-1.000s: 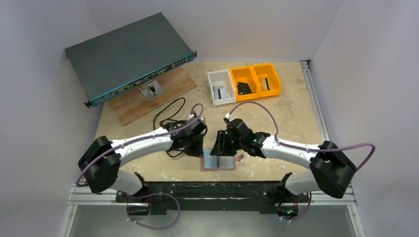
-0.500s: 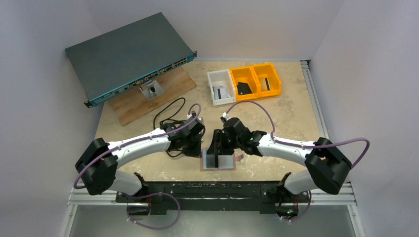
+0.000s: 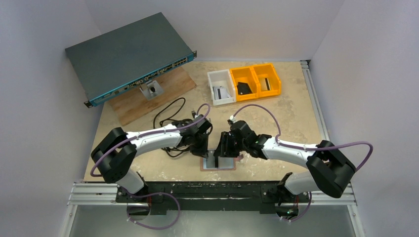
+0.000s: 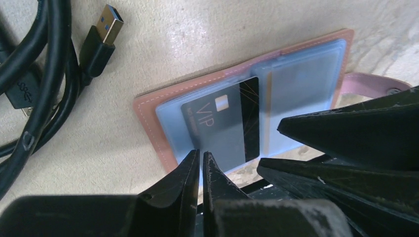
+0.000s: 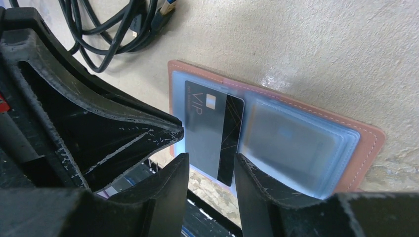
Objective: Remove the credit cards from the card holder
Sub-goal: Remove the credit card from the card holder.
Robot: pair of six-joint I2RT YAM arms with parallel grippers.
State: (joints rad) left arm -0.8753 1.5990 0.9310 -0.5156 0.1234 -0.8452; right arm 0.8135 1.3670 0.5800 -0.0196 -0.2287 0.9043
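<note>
Two tools (image 4: 200, 160) (image 5: 210, 165) over one card holder (image 4: 148, 118), one dark card (image 4: 222, 123).

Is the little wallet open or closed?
Open. The card holder lies spread flat, clear pockets facing up, with a dark card showing inside.

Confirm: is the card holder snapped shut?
No: the left wrist view shows the card holder lying open flat on the table, its clear pockets facing up and a dark VIP card sticking out of one.
</note>
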